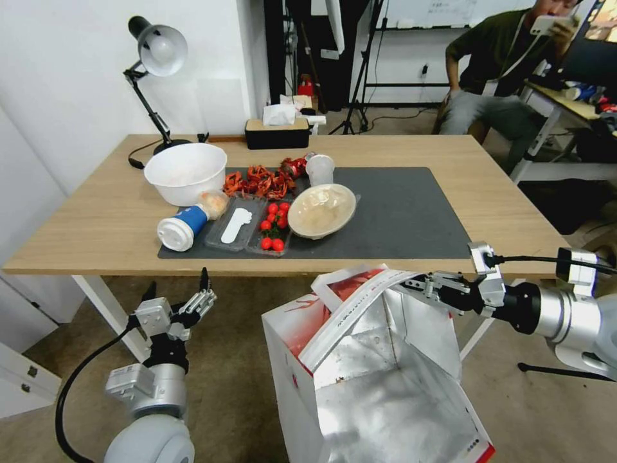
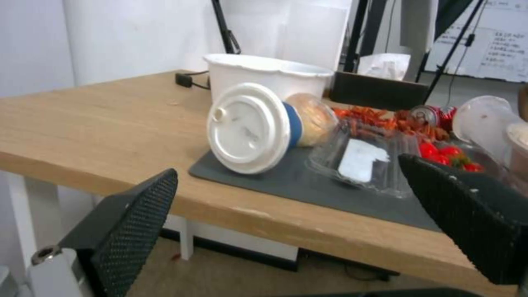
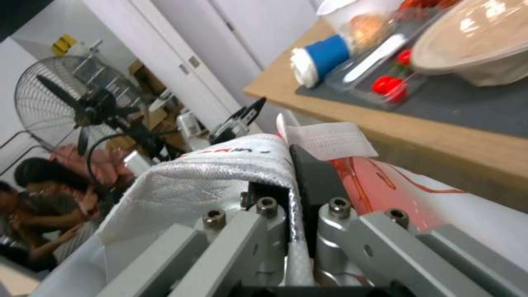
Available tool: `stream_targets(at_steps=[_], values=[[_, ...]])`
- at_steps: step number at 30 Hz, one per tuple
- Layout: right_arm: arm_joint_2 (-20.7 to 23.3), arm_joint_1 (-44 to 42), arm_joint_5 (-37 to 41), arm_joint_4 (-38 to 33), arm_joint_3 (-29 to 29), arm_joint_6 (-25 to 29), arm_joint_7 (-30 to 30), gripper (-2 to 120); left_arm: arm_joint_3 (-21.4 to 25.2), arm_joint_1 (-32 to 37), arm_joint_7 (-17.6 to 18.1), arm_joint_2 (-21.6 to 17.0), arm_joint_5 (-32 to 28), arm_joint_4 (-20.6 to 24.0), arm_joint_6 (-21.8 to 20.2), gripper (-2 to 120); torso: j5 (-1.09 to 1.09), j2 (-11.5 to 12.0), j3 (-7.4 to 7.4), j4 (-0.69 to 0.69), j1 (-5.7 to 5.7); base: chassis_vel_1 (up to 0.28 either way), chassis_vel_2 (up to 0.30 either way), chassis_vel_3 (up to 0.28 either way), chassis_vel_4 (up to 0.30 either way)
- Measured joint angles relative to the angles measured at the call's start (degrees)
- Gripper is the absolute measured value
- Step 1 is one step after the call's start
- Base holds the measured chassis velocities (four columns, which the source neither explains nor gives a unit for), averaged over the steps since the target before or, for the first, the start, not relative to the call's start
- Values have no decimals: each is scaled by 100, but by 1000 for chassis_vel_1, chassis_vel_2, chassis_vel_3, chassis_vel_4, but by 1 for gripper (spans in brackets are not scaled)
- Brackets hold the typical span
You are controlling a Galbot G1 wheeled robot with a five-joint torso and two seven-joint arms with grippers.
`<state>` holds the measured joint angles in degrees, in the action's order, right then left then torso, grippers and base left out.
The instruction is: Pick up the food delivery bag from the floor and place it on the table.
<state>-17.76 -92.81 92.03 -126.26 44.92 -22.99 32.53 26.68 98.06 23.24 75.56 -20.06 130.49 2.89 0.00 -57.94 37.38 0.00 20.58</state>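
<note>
Below the table [image 1: 96, 257] edge, my right gripper [image 1: 411, 283] pinches the food delivery bag [image 1: 366, 373] rim and should lift clear, left gripper [image 1: 177, 299] spread empty.

An office-like robotics lab, judging by the long light-wood table [image 1: 116, 212] on white legs, black articulated desk lamp [image 1: 154, 61], black tripod stands [image 1: 360, 77], scribbled whiteboard [image 2: 503, 39] and large caged pedestal fan [image 3: 71, 99].

bowls [image 1: 185, 168]: 2 | cups [image 1: 183, 226]: 2 | lamp [image 1: 156, 54]: 1 | bag [image 1: 379, 373]: 1
</note>
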Motion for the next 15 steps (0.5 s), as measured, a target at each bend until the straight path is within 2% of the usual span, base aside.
stream_targets(at_steps=[15], values=[[345, 291, 670, -648, 115, -65, -378, 0, 70, 25, 50, 56, 26, 32, 49, 100, 0, 4, -2, 0, -2, 0, 0, 0, 0]])
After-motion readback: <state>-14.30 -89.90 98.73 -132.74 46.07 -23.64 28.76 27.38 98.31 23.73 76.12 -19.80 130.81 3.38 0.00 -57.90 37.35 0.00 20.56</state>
